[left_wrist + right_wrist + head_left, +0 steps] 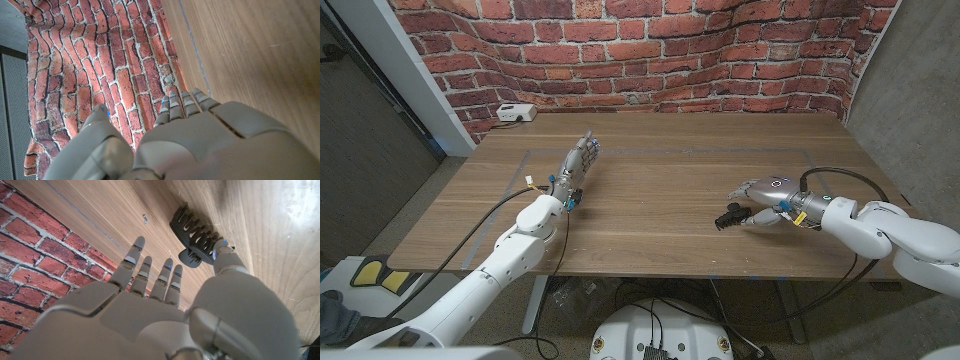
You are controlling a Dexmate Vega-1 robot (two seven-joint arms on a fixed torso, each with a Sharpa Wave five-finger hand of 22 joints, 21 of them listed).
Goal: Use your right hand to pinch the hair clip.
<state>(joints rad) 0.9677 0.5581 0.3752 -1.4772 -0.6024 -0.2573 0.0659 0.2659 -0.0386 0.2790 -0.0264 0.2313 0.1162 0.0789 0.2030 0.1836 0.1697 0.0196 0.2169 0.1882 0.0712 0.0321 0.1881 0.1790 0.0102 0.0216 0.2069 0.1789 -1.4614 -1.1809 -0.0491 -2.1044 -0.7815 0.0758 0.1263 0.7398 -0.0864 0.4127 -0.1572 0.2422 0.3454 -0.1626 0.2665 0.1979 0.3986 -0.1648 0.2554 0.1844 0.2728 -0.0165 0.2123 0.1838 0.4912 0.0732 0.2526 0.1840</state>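
Small black toothed plastic hair clip [730, 217] lying on the brown wooden worktop [650, 190], on the robot's right side, just off the fingertips of the right hand [767, 201]. Right hand spread and holding nothing, fingers [150, 275] straight, thumb tip [223, 250] touching or just beside the clip's hinge end. Clip's toothed length running roughly in line with the reaching fingers. Right hand by far the nearer; left hand [578, 168] well apart across the worktop, fingers extended, empty. Probably needed next: closing thumb against fingers over the clip's rear tabs.
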